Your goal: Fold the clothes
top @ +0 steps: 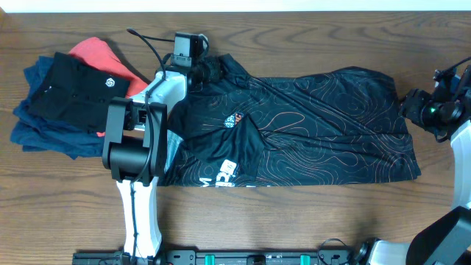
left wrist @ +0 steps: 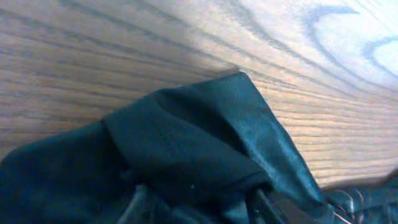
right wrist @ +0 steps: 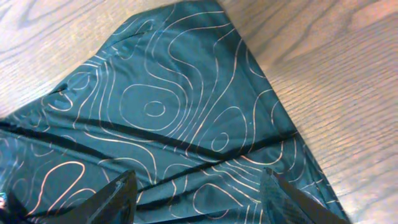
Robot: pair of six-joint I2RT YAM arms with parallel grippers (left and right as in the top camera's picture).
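**Table** (top: 294, 221): wood-grain top. Its far edge runs along the top of the overhead view. A broad strip of bare wood lies between the shirt's near hem and the front rail. A narrower strip lies behind the shirt, and a little bare wood shows past its right end.

**Shirt** (top: 324, 125): thin black jersey spread lengthwise from the middle of the table to the right.
- Pattern: fine orange-and-white contour lines all over.
- Lay: mostly flat, with long diagonal creases. The upper-left part is bunched into a dark lump, and the right end has an angled corner.
- Markings: a small red-white logo (top: 233, 121) left of centre, and white block lettering (top: 224, 175) at the near hem, partly folded under.

**Folded stack**: at the left end, just beside the left arm and apart from the shirt.
- Navy garment (top: 44, 132) at the bottom.
- Plain black shirt (top: 73, 88) on top, bearing a white emblem (top: 108, 83).
- Coral-red piece (top: 103, 55) behind.

**Left arm** (top: 143, 140): reaches from the front rail across the shirt's left end.

**Right gripper** (top: 413, 105): at the shirt's right edge. In the wrist view its fingers (right wrist: 118, 199) stand wide apart, with the patterned corner lying flat on the wood between and beyond them.

**Left gripper** (top: 202, 70): at the bunched upper-left lump. In the wrist view, cloth mounds over and between the finger (left wrist: 277, 208) tips. The jaws are open and do not pinch it.
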